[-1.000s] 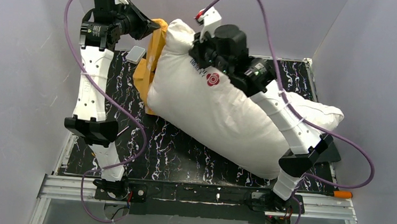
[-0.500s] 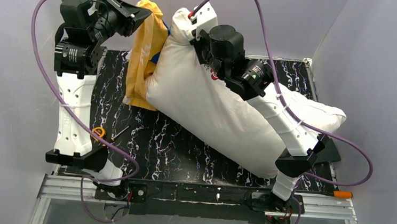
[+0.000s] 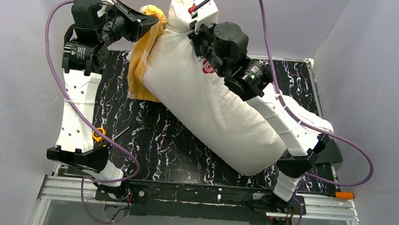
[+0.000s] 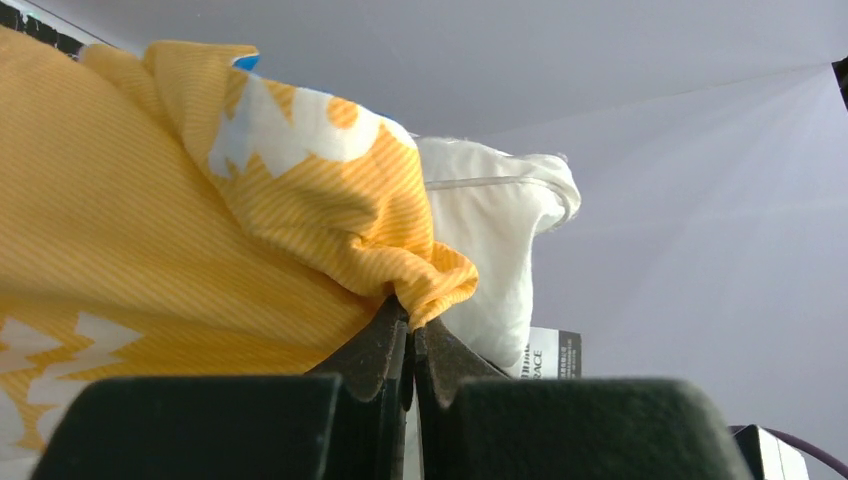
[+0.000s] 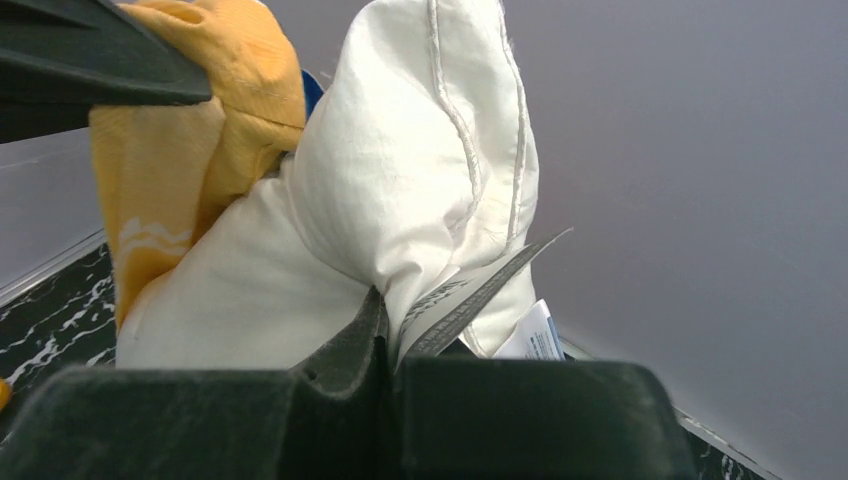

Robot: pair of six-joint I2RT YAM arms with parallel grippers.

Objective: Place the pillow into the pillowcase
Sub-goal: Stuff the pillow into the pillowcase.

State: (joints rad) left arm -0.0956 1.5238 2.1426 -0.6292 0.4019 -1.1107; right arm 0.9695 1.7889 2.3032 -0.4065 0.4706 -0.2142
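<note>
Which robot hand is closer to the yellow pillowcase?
Left. The left gripper is shut on a fold of the pillowcase, touching it. The right gripper is shut on a corner of the pillow, beside the pillowcase.

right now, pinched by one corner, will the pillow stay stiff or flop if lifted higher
Probably floppy: the pillow bunches into a neck where the right gripper pinches its corner, while the rest slumps onto the table. Likely light for its bulk, since that small pinch holds the corner up. The thin fold may slip.
</note>
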